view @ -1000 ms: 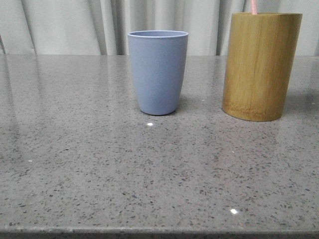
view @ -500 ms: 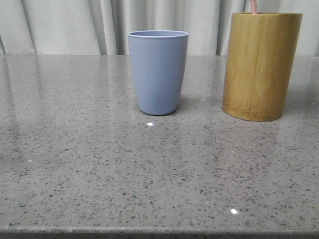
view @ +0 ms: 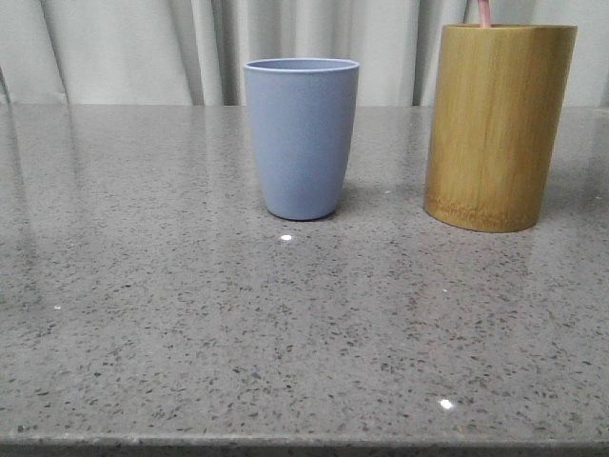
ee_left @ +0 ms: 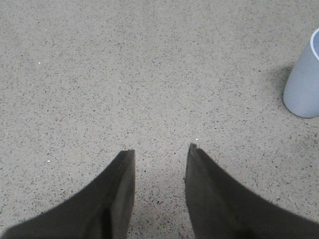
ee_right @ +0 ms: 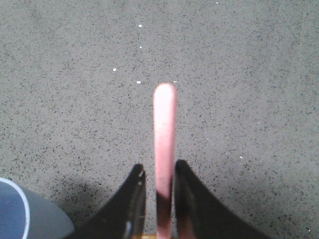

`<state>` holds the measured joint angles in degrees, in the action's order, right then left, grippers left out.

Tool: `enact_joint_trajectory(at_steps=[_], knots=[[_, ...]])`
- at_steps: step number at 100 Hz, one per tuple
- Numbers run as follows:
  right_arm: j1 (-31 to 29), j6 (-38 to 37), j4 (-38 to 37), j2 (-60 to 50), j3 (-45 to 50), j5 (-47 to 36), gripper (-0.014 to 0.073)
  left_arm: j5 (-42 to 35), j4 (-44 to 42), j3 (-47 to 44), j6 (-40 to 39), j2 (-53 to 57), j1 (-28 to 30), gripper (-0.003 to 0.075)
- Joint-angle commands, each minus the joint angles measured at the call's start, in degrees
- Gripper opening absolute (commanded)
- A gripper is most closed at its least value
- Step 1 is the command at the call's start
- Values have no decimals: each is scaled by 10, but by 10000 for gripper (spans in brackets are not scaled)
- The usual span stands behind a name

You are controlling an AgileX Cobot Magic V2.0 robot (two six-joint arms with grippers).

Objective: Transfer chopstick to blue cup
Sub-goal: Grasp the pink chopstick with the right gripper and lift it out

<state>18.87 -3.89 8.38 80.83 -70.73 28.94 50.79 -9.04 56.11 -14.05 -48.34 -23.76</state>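
A pale pink chopstick (view: 484, 11) sticks up out of the yellow-brown bamboo cylinder (view: 498, 124) at the right; only its top end shows. The blue cup (view: 303, 138) stands upright at the table's middle, left of the cylinder. In the right wrist view my right gripper (ee_right: 159, 165) straddles the chopstick (ee_right: 164, 129). One finger is against it, and a thin gap shows at the other. The blue cup's rim (ee_right: 20, 214) is beside it. My left gripper (ee_left: 161, 149) is open and empty above bare table, with the blue cup (ee_left: 303, 84) off to one side. Neither gripper shows in the front view.
The grey speckled stone table (view: 190, 314) runs to its front edge at the bottom of the front view. Pale curtains (view: 124, 48) hang behind the table.
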Motion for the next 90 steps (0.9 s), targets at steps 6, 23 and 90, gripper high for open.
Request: enact_joint_trajectory(at_steps=[6, 23, 90], knots=[[1, 3, 4, -15, -21, -44, 13, -41, -3, 15, -8, 5, 3, 242], [1, 3, 4, -16, -21, -45, -7, -41, -3, 15, -8, 5, 3, 242], [12, 15, 5, -79, -170, 4, -7, -41, -3, 15, -8, 5, 3, 242]])
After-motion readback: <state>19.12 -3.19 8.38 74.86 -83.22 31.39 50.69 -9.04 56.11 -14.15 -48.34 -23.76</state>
